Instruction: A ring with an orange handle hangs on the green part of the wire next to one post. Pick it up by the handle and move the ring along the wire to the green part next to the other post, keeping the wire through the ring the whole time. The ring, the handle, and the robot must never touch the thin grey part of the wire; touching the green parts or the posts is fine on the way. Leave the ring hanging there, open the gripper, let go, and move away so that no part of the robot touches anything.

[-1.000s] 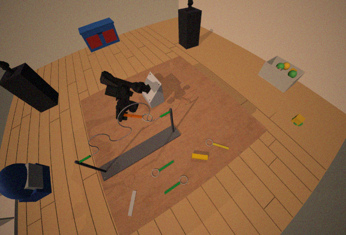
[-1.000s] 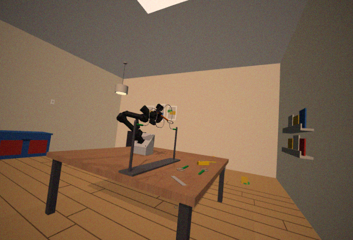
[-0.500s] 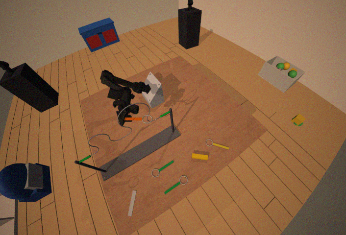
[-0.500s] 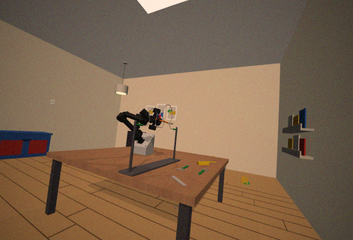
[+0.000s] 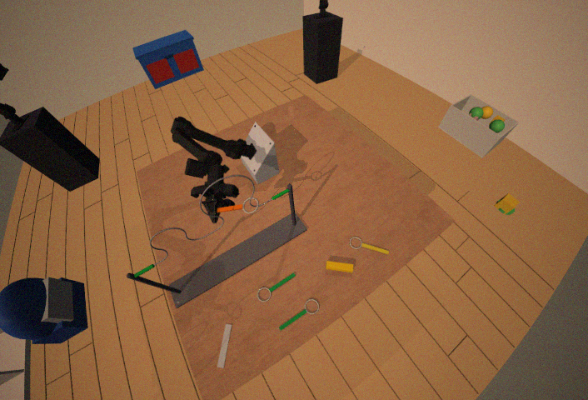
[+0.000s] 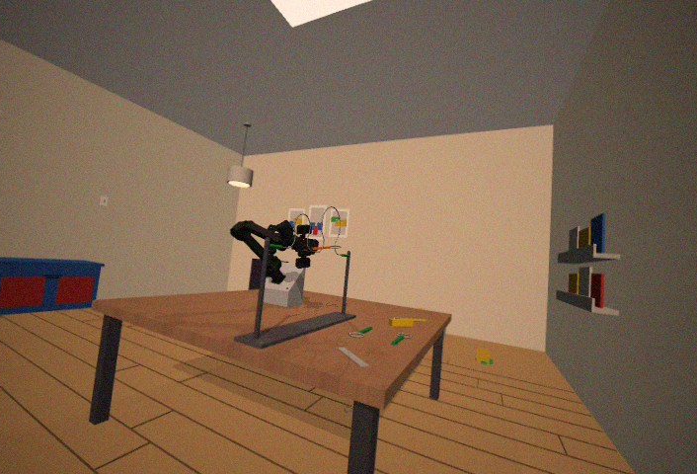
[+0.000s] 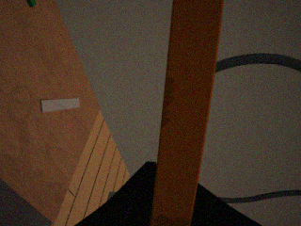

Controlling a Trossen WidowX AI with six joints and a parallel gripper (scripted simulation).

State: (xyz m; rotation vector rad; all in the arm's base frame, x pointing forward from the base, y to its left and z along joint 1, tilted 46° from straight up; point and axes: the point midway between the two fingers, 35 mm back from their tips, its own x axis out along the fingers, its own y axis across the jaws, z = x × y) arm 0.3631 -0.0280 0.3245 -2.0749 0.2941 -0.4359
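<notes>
My gripper [image 5: 215, 211] [image 6: 311, 248] is shut on the orange handle [image 5: 230, 207] [image 6: 322, 247] [image 7: 188, 113], high above the table. The handle's ring [image 5: 242, 206] is around the thin grey wire [image 5: 237, 175] [image 6: 333, 207] [image 7: 263, 57], a little off the green part [image 5: 281, 194] [image 6: 345, 255] at the right post [image 5: 292, 207] [image 6: 346, 284]. In the top view the big wire loop crosses my gripper. I cannot tell whether ring or gripper touches the wire. The other green part [image 5: 144, 270] [image 6: 275, 246] is at the left post [image 5: 156, 283] [image 6: 261, 290].
The dark base [image 5: 241, 257] [image 6: 299, 328] joins the posts. Two green-handled rings, a yellow-handled ring [image 5: 375, 247], a yellow block [image 5: 339, 267] [image 6: 401, 322] and a light strip [image 5: 224, 345] [image 6: 352, 356] [image 7: 60, 104] lie on the table. A pale box [image 5: 258, 157] stands beside the arm.
</notes>
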